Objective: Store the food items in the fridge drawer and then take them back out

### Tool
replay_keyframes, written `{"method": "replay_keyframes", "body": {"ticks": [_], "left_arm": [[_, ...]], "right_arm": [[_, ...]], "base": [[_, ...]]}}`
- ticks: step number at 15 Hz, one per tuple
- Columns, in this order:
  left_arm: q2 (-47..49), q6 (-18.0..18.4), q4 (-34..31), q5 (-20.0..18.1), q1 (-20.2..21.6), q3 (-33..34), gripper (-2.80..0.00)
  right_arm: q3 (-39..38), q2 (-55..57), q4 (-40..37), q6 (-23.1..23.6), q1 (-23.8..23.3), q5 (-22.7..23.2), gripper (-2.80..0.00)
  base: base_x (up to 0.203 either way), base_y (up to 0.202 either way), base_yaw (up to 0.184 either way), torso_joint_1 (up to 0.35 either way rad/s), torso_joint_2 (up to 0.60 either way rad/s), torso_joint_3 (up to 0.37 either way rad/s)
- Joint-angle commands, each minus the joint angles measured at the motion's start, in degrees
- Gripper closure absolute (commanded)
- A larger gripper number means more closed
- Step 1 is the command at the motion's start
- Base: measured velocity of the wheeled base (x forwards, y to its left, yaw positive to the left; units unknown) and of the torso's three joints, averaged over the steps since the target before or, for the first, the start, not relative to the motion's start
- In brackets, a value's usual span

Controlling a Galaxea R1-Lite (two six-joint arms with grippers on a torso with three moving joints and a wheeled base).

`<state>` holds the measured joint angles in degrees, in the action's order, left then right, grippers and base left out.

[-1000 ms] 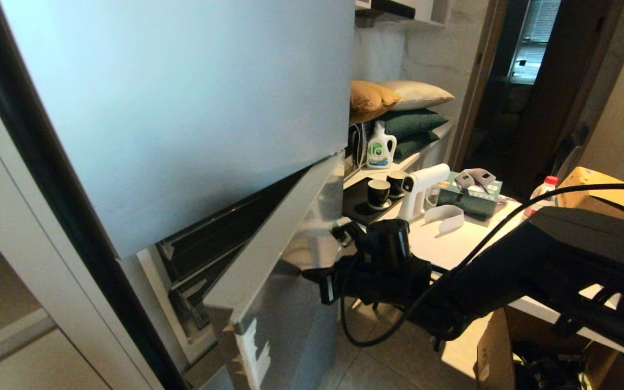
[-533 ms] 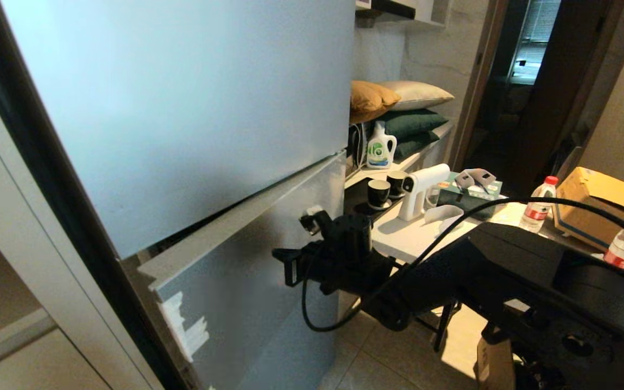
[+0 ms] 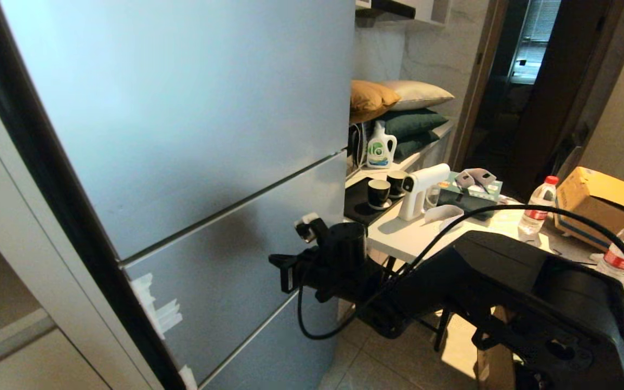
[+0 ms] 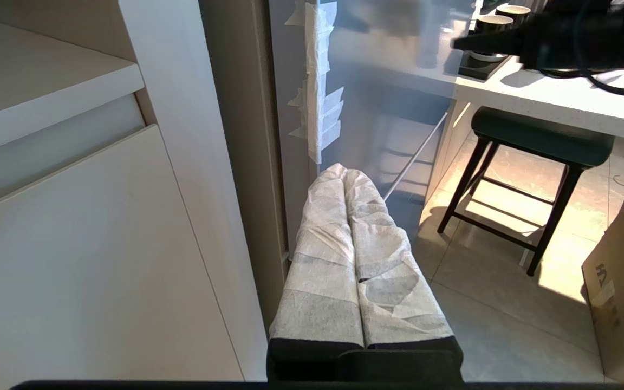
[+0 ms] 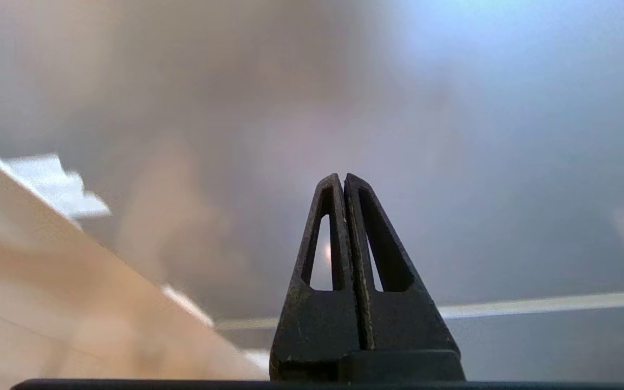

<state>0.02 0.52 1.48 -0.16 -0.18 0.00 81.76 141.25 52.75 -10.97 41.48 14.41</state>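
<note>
Both right end effector (image 5: 343,181) fingers meet, pointing at fridge (image 3: 182,108).

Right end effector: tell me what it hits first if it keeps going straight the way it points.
The shut right end effector points at the flat silver-grey fridge door panel, so it would probably meet that first; nothing shows between them, though the gap is hard to judge.
</note>
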Motion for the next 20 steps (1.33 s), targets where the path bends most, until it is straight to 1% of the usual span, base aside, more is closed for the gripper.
{"method": "replay_keyframes", "body": {"ticks": [1,4,6,8,10,11,13,16,18,20], "left_arm": [[0.1,0.0,0.0,0.0,0.0,0.6,0.00],[0.1,0.0,0.0,0.0,0.0,0.6,0.00],[0.1,0.0,0.0,0.0,0.0,0.6,0.00],[0.1,0.0,0.1,0.0,0.0,0.6,0.00],[0.1,-0.1,0.0,0.0,0.0,0.6,0.00],[0.0,0.0,0.1,0.0,0.0,0.6,0.00],[0.0,0.0,0.0,0.0,0.0,0.6,0.00],[0.1,0.0,0.0,0.0,0.0,0.6,0.00],[0.1,0.0,0.0,0.0,0.0,0.6,0.00],[0.1,-0.1,0.0,0.0,0.0,0.6,0.00]], "right_arm": [[-5.2,-5.0,0.3,0.1,0.3,0.1,0.00],[-20.4,-19.8,0.0,0.4,0.6,-0.1,0.00],[-31.9,-32.5,-1.1,0.4,0.7,-1.3,0.00],[-43.4,-46.2,-4.8,0.3,0.4,-4.6,0.00],[-54.3,-61.5,-8.4,0.3,-1.8,-7.5,0.00],[-58.8,-69.0,-9.9,0.4,-4.4,-8.5,0.00],[-65.8,-83.4,-14.5,0.8,-12.5,-9.8,0.00],[-75.6,-101.6,-22.8,3.6,-24.1,-10.9,0.00],[-79.0,-111.3,-30.5,5.5,-30.4,-11.2,0.00],[-80.6,-120.0,-39.8,7.0,-34.2,-11.2,0.00]], "base": [[0.000,0.000,0.000,0.000,0.00,0.000],[0.000,0.000,0.000,0.000,0.00,0.000],[0.000,0.000,0.000,0.000,0.00,0.000],[0.000,0.000,0.000,0.000,0.00,0.000],[0.000,0.000,0.000,0.000,0.00,0.000],[0.000,0.000,0.000,0.000,0.00,0.000],[0.000,0.000,0.000,0.000,0.00,0.000],[0.000,0.000,0.000,0.000,0.00,0.000],[0.000,0.000,0.000,0.000,0.00,0.000],[0.000,0.000,0.000,0.000,0.00,0.000]]}}
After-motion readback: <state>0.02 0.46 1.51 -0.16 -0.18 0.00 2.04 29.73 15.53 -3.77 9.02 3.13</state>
